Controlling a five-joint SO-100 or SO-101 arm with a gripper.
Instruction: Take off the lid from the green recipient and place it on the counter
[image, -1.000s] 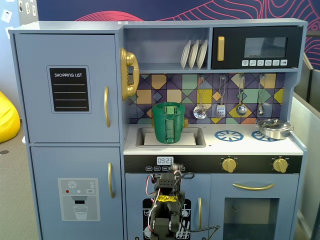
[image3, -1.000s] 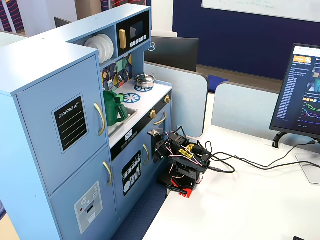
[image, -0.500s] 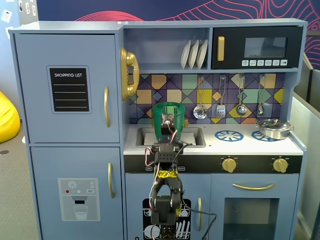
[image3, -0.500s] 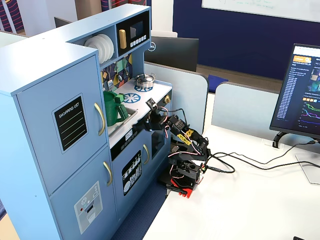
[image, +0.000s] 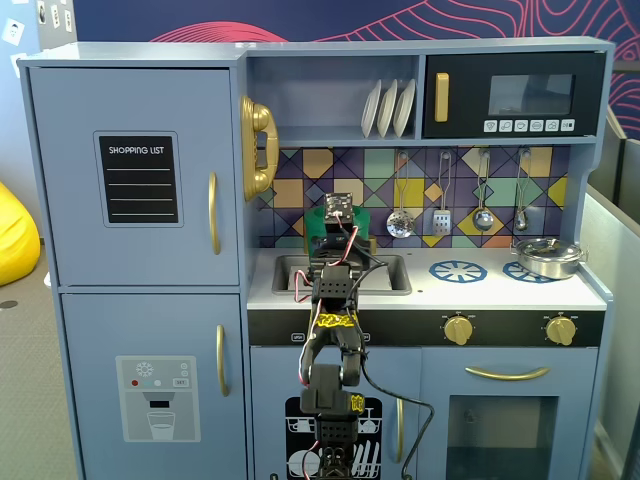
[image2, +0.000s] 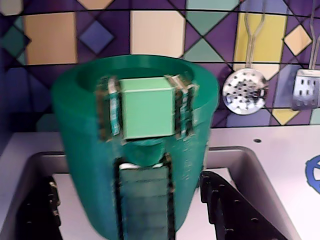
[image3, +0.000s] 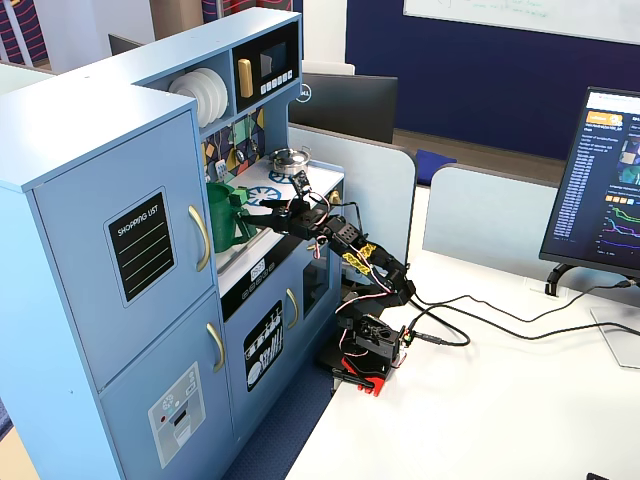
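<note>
Gripper: the gripper (image2: 125, 212) is spread wide and holds nothing. In the wrist view its two dark fingers (image2: 235, 210) show at the bottom left and bottom right, one on either side of the container's base and apart from it.
Arm: in a fixed view the arm (image3: 350, 255) reaches from its base on the white table (image3: 480, 410) out over the toy kitchen's worktop, toward the container.
Green recipient: the green recipient (image2: 135, 145) stands upright in the recessed sink (image2: 40, 165), with a lighter green ribbed strap (image2: 145, 200) down its front.
Lid: the lid (image2: 130, 70) sits recessed in the container's rim; the view is blurred, so little detail can be told.
Counter: the counter (image: 480, 290) is white, with blue burner rings (image: 458, 271).
Silver pot: the silver pot (image: 548, 256) rests on the far right burner, well apart from the gripper.
Backsplash: utensils (image2: 245, 85) hang on the coloured tiles behind.
</note>
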